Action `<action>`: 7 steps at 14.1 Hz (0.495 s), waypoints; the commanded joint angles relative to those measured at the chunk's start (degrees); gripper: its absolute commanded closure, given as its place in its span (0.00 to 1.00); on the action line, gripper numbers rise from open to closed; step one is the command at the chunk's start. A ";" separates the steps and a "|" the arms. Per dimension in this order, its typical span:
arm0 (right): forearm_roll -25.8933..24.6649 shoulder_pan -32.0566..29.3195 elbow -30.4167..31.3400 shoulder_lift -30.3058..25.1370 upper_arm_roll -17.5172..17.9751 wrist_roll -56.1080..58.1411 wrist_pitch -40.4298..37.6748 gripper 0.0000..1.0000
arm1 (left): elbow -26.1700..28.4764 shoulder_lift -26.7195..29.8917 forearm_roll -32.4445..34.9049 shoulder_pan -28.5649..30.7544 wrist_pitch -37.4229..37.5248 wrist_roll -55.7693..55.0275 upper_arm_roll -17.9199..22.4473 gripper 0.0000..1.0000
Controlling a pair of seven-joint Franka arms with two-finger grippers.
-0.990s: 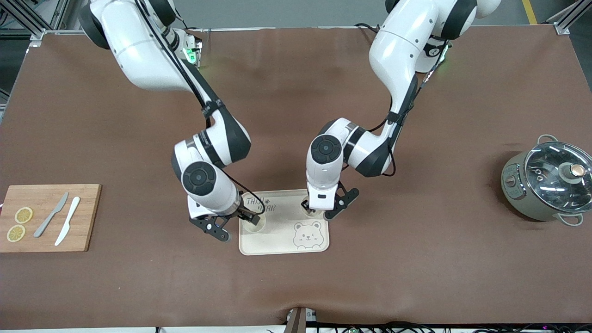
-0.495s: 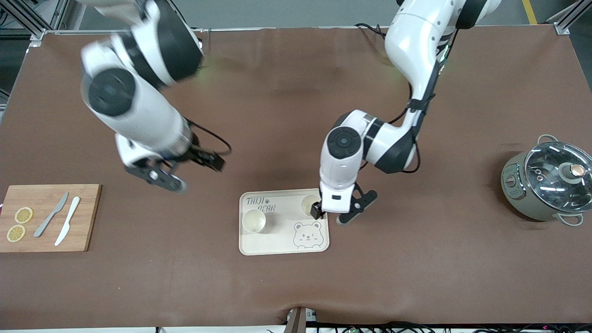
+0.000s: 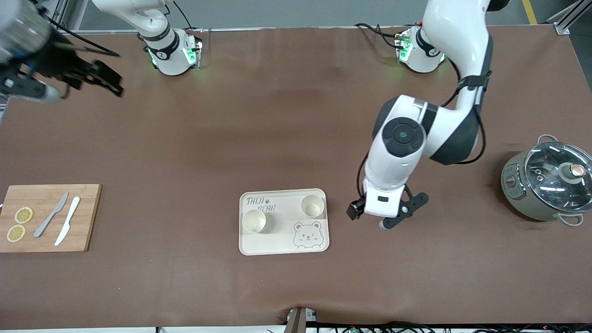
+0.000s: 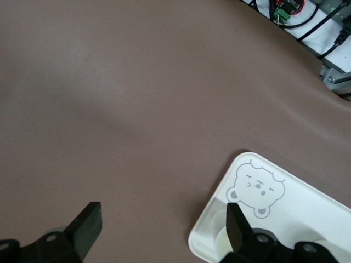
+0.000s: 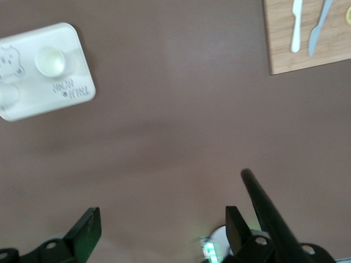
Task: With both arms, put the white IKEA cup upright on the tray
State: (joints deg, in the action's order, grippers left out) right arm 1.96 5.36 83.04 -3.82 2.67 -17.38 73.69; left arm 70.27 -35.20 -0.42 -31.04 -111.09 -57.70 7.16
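The cream tray (image 3: 283,243) printed with a bear lies on the brown table. Two white cups stand upright on it, one (image 3: 254,221) toward the right arm's end and one (image 3: 311,206) toward the left arm's end. My left gripper (image 3: 363,213) is open and empty over the bare table beside the tray. Its wrist view shows the tray's bear corner (image 4: 285,211) past one finger (image 4: 241,230). My right gripper (image 3: 92,76) is open, empty and raised high over the table's corner at the right arm's end. Its wrist view shows the tray (image 5: 60,93) and a cup (image 5: 50,60) from afar.
A wooden cutting board (image 3: 88,217) with two knives and lemon slices lies at the right arm's end and shows in the right wrist view (image 5: 285,55). A grey pot with a glass lid (image 3: 548,180) stands at the left arm's end.
Both grippers let go of the cups and drew away from the tray. The right one rose toward its end's corner. The left one moved off the tray toward its own end.
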 commanded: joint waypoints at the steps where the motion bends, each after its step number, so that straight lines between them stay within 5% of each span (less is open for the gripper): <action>1: -0.82 -8.23 8.19 -5.23 0.59 11.71 3.56 0.00 | 2.07 4.17 -4.05 3.52 3.84 8.72 -0.66 0.00; 7: -0.82 -14.06 13.64 -4.71 0.59 19.05 14.38 0.00 | 2.59 9.88 -4.23 10.29 13.34 23.32 -0.66 0.00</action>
State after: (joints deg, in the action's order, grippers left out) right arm 1.57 -7.84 95.08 -7.67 2.26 1.13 86.97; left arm 70.55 -28.46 -3.79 -22.56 -99.81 -38.61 7.07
